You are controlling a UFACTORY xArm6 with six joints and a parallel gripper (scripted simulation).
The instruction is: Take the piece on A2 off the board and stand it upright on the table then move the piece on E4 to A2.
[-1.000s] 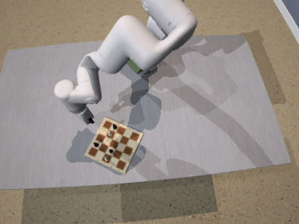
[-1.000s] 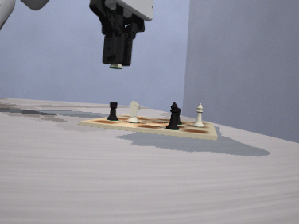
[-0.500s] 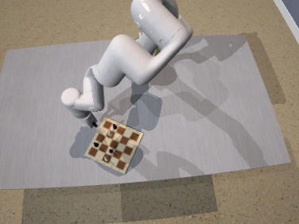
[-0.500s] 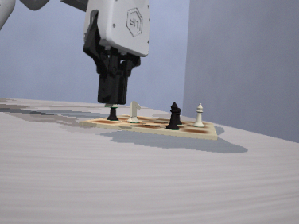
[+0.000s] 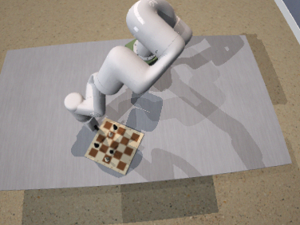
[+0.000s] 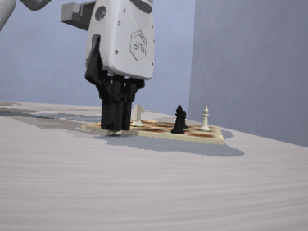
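I read the gripper (image 6: pixel 115 130) as clamped on a small pale chess piece (image 6: pixel 115 133); only its rounded base shows beneath the black fingers (image 6: pixel 110 116), so I cannot name its type. The base sits at table level just off the chessboard (image 6: pixel 180 137), on the side facing the bench's left edge. I judge this to be the A2 piece being stood on the grey table (image 6: pixel 123 184), kept vertical so it lands upright and beside the board rather than on it.

From the top view the arm (image 5: pixel 124 72) reaches from its mount near the far edge down to the board's far-left corner area, towards the bench's front-left.

The board is a thin tan slab with brown and cream squares; its edge lettering is too small to read, so I cannot confirm which piece stands on E4. Remaining pieces stand upright: a white knight (image 6: pixel 138 115), a black bishop (image 6: pixel 178 120), a white piece with a pointed top (image 6: pixel 205 119). The gripper housing (image 6: pixel 123 41) is smooth, pale grey, with an embossed hexagonal logo. The table surface shows a fine brushed streaking.

Release is the next step, in my judgement; tipping is the risk.
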